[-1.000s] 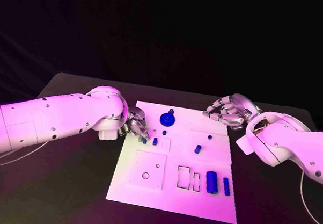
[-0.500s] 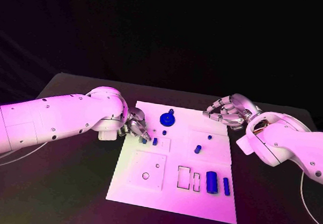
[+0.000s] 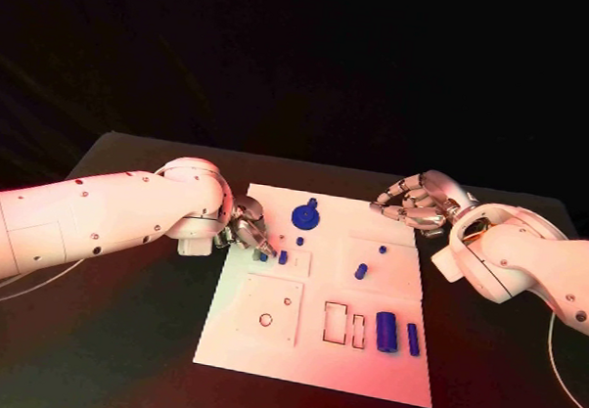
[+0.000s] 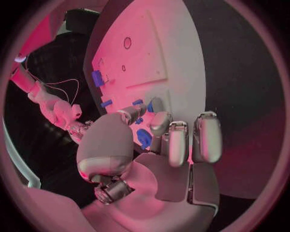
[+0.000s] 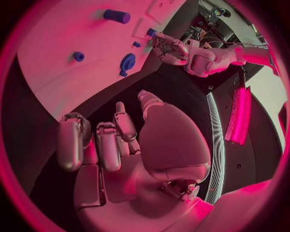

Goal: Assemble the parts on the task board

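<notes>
Blue against white: a small blue peg (image 4: 144, 138) sits pinched in the fingertips of the left robot hand (image 3: 245, 230), right at the left edge of the task board (image 3: 376, 370), in its far half. In the left wrist view the thumb and the curled fingers close around it, so that hand is clamped on the part. Just beside those fingertips, toward the board's middle, another short blue peg (image 3: 282, 257) stands upright at the small square recess; the held piece and that spot are almost touching, and the piece already looks to be at its place on the small plate. The right robot hand (image 3: 415, 204) hangs past the board's far right corner, fingers curled in with nothing between them, well apart from every part. So the left is clearly the nearer hand. Over on the right half lie a blue cylinder (image 3: 386, 332) and a slimmer blue bar (image 3: 412, 339), long axes running from the far edge toward the robot, while a blue gear (image 3: 305, 214) rests near the far edge. The dark desk (image 3: 110, 342) surrounds it all.
</notes>
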`<state>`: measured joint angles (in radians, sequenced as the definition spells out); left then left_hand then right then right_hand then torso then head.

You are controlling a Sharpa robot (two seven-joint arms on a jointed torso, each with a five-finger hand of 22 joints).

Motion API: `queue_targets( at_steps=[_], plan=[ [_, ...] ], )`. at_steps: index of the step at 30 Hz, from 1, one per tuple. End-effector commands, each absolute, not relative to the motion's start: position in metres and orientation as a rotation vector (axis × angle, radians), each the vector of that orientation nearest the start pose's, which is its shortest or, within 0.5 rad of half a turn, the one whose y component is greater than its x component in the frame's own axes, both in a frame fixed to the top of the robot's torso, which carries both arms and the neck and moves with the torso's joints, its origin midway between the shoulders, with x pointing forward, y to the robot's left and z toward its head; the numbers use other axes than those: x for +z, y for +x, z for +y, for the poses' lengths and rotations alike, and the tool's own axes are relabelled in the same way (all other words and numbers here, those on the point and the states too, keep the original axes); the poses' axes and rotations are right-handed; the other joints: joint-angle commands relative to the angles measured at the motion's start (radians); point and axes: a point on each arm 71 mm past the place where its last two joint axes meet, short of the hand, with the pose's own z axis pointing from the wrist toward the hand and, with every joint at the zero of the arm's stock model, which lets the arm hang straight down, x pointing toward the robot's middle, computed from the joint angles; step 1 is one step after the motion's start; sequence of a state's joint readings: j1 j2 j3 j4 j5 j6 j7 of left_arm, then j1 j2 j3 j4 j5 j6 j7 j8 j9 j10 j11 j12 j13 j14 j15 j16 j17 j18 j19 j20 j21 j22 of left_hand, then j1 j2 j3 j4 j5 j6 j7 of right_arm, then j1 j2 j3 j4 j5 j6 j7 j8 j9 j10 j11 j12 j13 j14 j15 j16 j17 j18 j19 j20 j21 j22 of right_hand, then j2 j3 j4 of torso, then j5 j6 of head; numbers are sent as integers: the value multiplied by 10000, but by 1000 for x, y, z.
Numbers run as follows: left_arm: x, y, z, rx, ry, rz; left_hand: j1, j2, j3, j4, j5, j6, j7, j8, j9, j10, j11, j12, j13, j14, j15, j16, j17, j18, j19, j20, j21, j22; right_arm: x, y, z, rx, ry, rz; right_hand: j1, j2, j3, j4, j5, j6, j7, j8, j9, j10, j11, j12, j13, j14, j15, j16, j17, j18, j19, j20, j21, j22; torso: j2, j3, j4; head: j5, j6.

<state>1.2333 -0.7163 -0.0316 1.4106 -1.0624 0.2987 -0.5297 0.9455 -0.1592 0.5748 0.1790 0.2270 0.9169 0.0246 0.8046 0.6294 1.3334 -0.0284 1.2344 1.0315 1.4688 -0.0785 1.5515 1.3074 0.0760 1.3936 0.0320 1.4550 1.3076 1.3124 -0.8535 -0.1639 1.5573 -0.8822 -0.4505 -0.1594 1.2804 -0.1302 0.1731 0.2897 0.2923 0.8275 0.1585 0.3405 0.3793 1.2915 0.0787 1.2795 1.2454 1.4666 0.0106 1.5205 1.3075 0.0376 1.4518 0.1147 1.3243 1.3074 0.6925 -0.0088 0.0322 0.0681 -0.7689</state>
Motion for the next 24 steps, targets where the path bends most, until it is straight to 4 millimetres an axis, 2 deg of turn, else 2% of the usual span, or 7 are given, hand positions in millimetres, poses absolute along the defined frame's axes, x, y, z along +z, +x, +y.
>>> queue_targets(
  at_steps=[1,8,14,16,18,21,24],
  plan=[
    [-222,493,183,-4074,-491,24484,17,-53,-129,39,-66,18,83,-57,-17,34,-53,-32,-3,930,-68,23,2326,-179,-1,-33,16,134,-179,488,-211,7942,4159,17550,-96,-36,37,8,9,-54,7,42,-16,-29,-15,-4,-7,799,-57,-19,1735,169,-58,-35,-31,1630,3,5,-4,-2,11],
    [-221,494,186,-4023,-587,24355,12,-133,-651,406,-93,35,94,-84,-46,22,-45,-57,-11,925,-62,13,2307,-179,-1,-29,7,134,-179,488,-212,7938,4165,17536,-163,-34,21,22,-15,-65,8,55,-22,-28,-14,-2,-7,796,-56,-28,1721,172,-63,-36,-49,1627,11,2,-15,-13,25],
    [-217,495,187,-4417,-1216,23977,126,-256,-1257,892,-368,-45,120,-110,-60,-151,-20,-259,-265,873,-46,-84,2139,-120,-185,-15,-131,-118,-180,488,-212,7916,4175,17547,-185,-29,16,25,-21,-67,8,59,-23,-33,-13,-8,-14,789,-56,-43,1696,176,-71,-36,-68,1620,6,2,-13,-55,36],
    [-214,495,187,-4661,-1569,23825,237,-276,-1518,1087,-666,-133,144,-102,-48,-274,1,-385,-435,842,-31,-144,2039,-103,-237,-1,-179,-192,-180,488,-213,7909,4180,17542,-185,-29,16,25,-21,-67,8,59,-23,-33,-13,-8,-14,789,-56,-43,1696,176,-71,-36,-68,1620,7,4,-17,-59,41],
    [-211,495,188,-5018,-2096,23656,247,-248,-1790,1123,-1152,-252,182,-96,-39,-468,36,-584,-716,791,-5,-245,1870,-64,-360,21,-278,-365,-180,488,-213,7898,4188,17532,-185,-29,16,25,-21,-67,8,59,-23,-33,-13,-8,-14,789,-56,-43,1696,176,-71,-36,-68,1620,2,6,-21,-61,47],
    [-206,496,189,-5580,-2968,23383,204,-200,-2109,1136,-1514,-428,242,-74,-24,-740,93,-839,-1090,743,40,-344,1714,-13,-528,63,-417,-599,-180,489,-213,7885,4199,17516,-198,-24,14,26,-23,-69,8,61,-24,-42,-13,-18,-25,785,-56,-53,1680,180,-80,-36,-86,1614,-5,13,-13,-70,50],
    [-201,497,192,-6112,-3888,23081,174,-169,-2405,1143,-1687,-642,318,-64,-26,-1071,162,-1125,-1518,667,99,-488,1487,47,-729,114,-580,-870,-180,489,-214,7869,4210,17506,-198,-24,14,26,-23,-69,8,61,-24,-42,-13,-18,-25,785,-56,-53,1680,180,-80,-36,-86,1614,-2,16,-3,-86,65]
  ],
)
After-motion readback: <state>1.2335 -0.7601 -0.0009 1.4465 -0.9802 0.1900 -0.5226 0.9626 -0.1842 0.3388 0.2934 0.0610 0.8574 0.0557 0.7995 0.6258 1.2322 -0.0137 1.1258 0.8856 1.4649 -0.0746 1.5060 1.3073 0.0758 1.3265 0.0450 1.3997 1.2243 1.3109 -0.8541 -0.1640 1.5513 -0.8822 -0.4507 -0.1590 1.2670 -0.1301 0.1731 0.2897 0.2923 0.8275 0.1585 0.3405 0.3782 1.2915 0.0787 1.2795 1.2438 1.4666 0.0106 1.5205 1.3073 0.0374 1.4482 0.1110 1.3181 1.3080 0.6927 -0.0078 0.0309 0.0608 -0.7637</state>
